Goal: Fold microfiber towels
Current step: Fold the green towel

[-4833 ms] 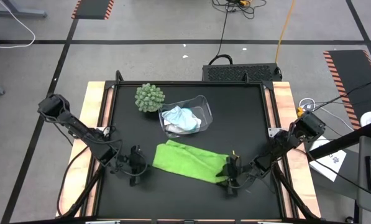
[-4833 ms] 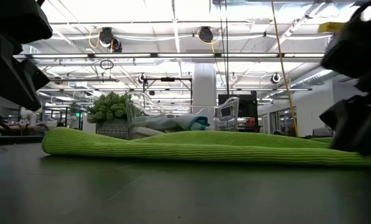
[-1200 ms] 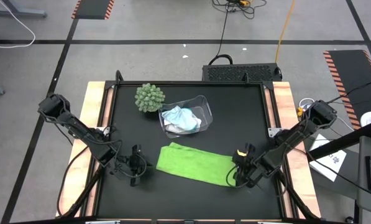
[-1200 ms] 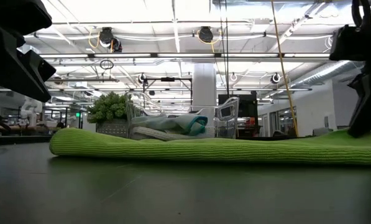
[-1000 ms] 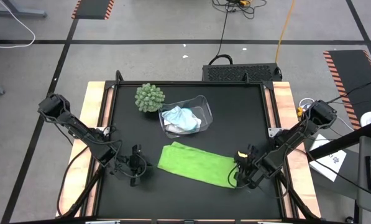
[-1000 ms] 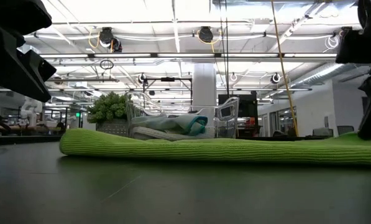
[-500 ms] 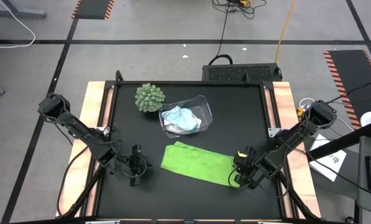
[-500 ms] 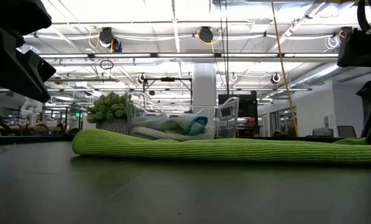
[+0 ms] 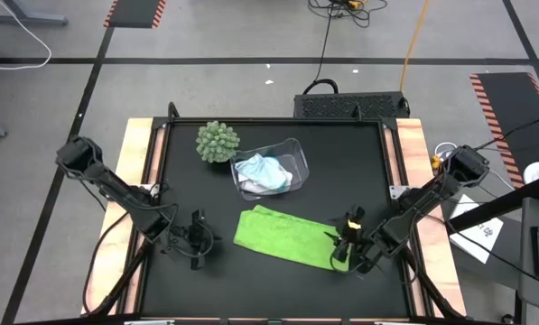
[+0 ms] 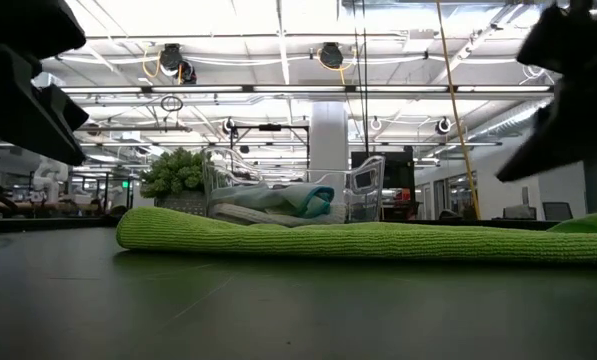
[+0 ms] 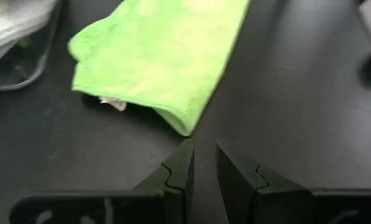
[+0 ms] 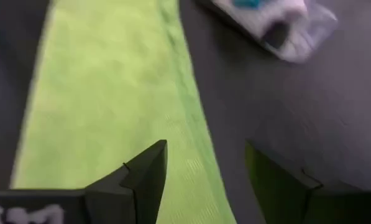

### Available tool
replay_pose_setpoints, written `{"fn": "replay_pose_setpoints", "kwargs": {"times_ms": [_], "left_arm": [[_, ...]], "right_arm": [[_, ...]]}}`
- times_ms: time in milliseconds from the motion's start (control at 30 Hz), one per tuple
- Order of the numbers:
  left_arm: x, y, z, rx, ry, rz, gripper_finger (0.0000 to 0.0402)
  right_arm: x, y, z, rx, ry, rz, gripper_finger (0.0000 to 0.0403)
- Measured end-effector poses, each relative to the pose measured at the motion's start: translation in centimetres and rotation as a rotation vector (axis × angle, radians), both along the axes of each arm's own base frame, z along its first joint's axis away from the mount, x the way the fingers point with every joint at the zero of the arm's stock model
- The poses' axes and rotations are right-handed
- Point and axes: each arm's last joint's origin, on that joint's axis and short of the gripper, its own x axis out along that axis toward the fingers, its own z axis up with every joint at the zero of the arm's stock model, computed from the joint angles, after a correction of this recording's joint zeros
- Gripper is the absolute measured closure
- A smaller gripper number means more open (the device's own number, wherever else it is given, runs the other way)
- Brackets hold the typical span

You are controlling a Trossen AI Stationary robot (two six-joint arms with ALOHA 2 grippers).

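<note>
The lime green towel (image 9: 285, 237) lies flat on the black table as a long strip, folded along its near side (image 10: 348, 240). A small white tag (image 11: 114, 102) shows at its left end. My right gripper (image 9: 339, 242) stands open above the strip's right end (image 12: 110, 106), clear of it in the low view (image 10: 568, 90). My left gripper (image 9: 210, 241) waits just left of the strip; its fingers (image 11: 204, 158) stand a narrow gap apart with nothing between them. The white and light blue towels (image 9: 262, 171) lie crumpled in the clear bin.
The clear plastic bin (image 9: 292, 149) stands behind the green towel near the table's middle, and the round spiky plant (image 9: 217, 142) sits to its left. Bare black table lies in front of the towel and on the far right.
My right gripper has drawn the green towel a little toward the table's right edge, so that its left end slid along the table. It has then opened and let go of the right end, turning at the wrist. The towel now lies still.
</note>
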Motion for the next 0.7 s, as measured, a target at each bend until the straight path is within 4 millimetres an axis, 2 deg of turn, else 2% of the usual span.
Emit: {"fn": "replay_pose_setpoints", "kwargs": {"times_ms": [133,300,433,700], "left_arm": [[0.7,-0.3,-1.3,0.023,0.006,0.037,0.0337],[2.0,-1.3,-3.5,0.08,-0.007,-0.051,0.0337],[2.5,-2.1,-4.7,0.14,-0.038,-0.116,0.0337],[2.7,-2.2,-5.1,0.113,-0.064,-0.019,0.0337]], "right_arm": [[2.1,0.1,0.6,0.017,-0.055,0.098,0.0204],[4.1,0.4,0.9,-0.04,-0.136,0.2,0.0208],[4.7,0.4,0.5,-0.076,-0.141,0.221,0.0208],[5.3,0.1,-1.5,-0.05,-0.082,0.18,0.0209]]}}
